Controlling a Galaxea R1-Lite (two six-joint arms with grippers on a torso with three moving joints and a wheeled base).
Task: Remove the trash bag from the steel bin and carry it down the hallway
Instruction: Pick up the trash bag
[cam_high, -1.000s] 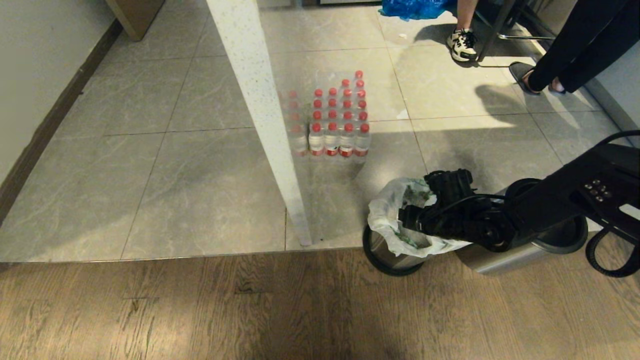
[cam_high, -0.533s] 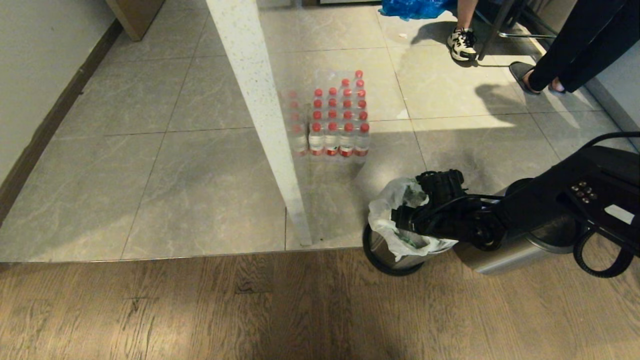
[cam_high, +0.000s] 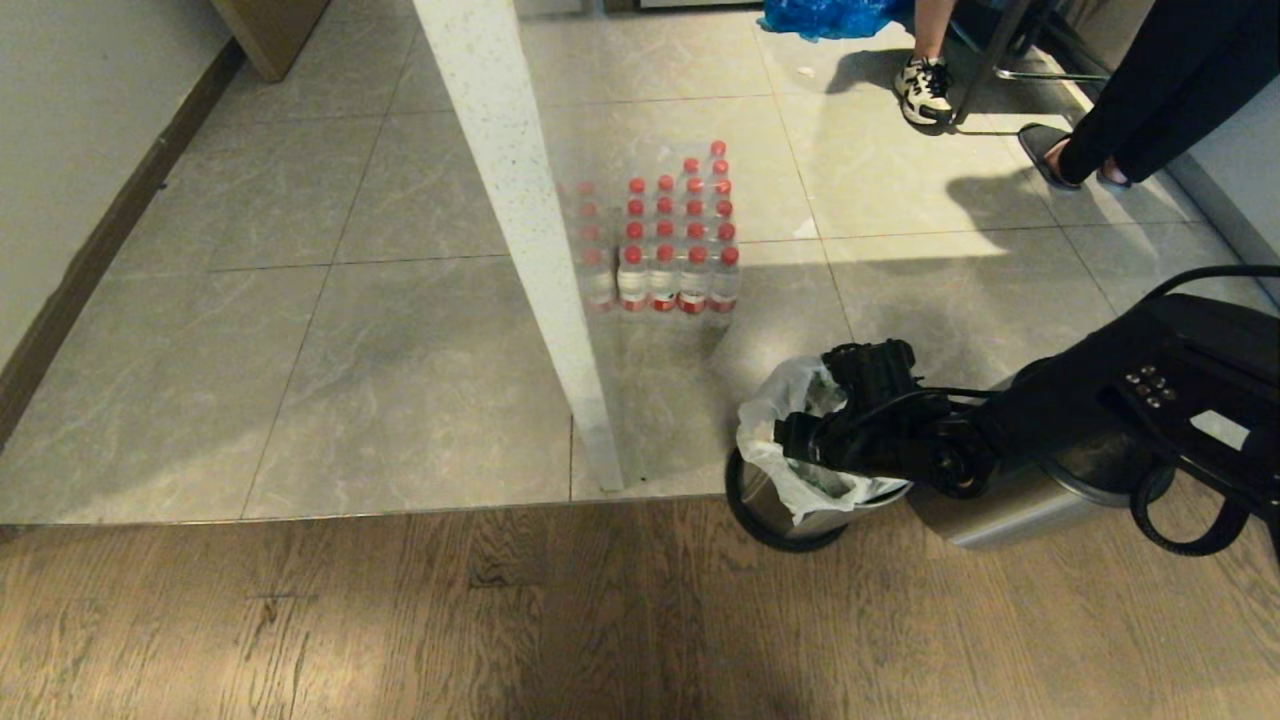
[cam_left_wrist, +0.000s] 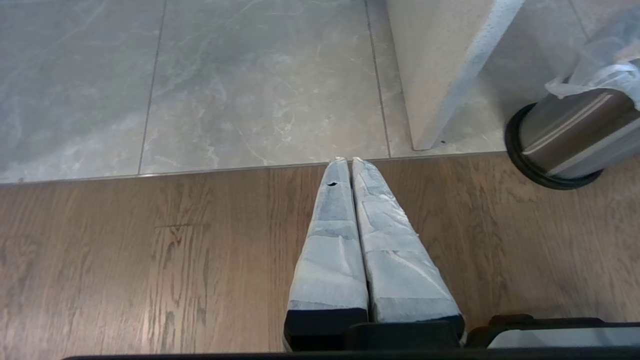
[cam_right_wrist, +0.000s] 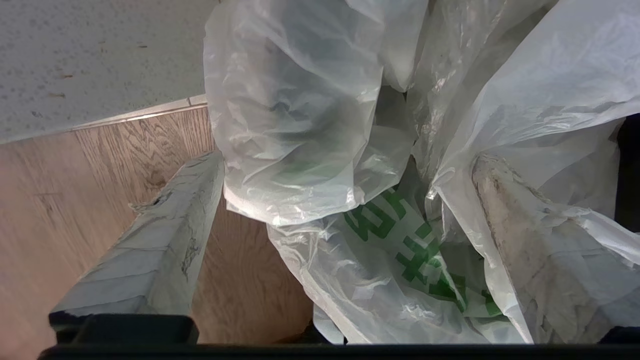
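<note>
Trash bag (cam_right_wrist: 320, 165), in steel bin (cam_high: 790, 510), is being straddled by right gripper (cam_right_wrist: 345, 200), fingers (cam_right_wrist: 165, 220) spread apart; left gripper (cam_left_wrist: 348, 161) fingers are being kept together.

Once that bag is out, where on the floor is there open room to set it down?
Open: the grey tiles between the left wall and the white post, and the wood floor in front. Crowded: around the steel bin, with the water bottle pack behind it and a second bin alongside.

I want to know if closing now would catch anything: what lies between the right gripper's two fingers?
In the right wrist view, bunched film of the trash bag fills the gap of the open right gripper.
</note>
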